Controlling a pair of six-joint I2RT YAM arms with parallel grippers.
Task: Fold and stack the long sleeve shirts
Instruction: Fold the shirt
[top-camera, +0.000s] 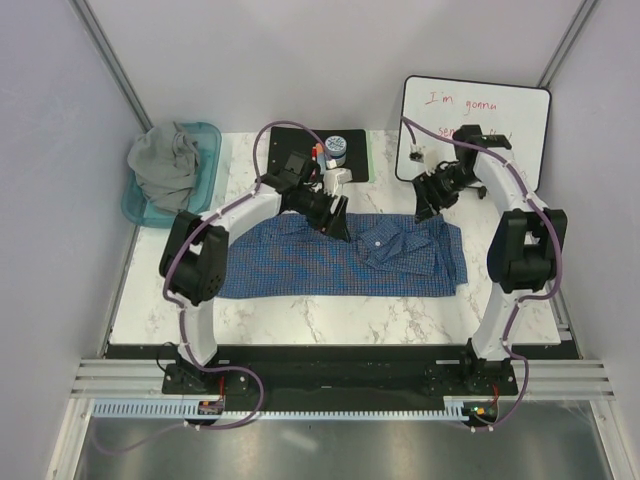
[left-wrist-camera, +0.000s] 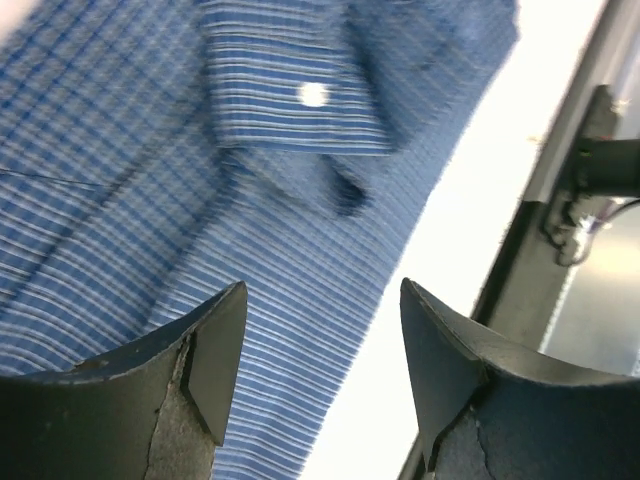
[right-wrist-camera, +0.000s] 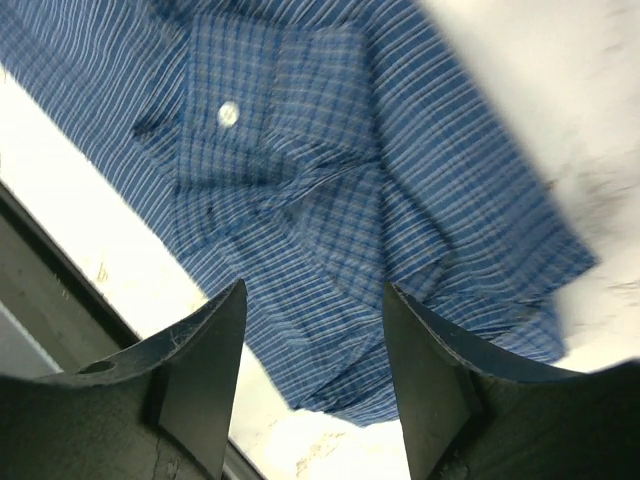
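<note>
**Top view.** Blue-check shirt (top-camera: 300, 268) is lying spread flat across the marble table (top-camera: 340, 322), directly beneath both grippers, w/ a folded-over piece sitting toward its R end. L gripper (top-camera: 336, 224) is hanging over the shirt's far edge, about mid-length. R gripper (top-camera: 428, 206) is hanging over the shirt's far R corner. Grey shirt (top-camera: 165, 158) is sitting bunched in the teal tub (top-camera: 210, 140), well off to the L of the L gripper. A black mat (top-camera: 355, 170) is lying just beyond the L gripper, and a whiteboard (top-camera: 478, 112) is leaning beyond the R gripper.

**L wrist view.** L gripper (left-wrist-camera: 322, 290) is standing w/ its fingers apart and nothing btwn them. The blue-check shirt (left-wrist-camera: 150, 180) is lying under and ahead of the tips, and a cuff w/ a white button (left-wrist-camera: 313, 94) is showing ahead. Bare table is showing beside one finger. Contact w/ the cloth: cannot tell.

**R wrist view.** R gripper (right-wrist-camera: 314, 288) is likewise standing spread and empty. The blue-check shirt (right-wrist-camera: 330, 170) is lying creased ahead of it, its hem edge passing under the tips.
</note>
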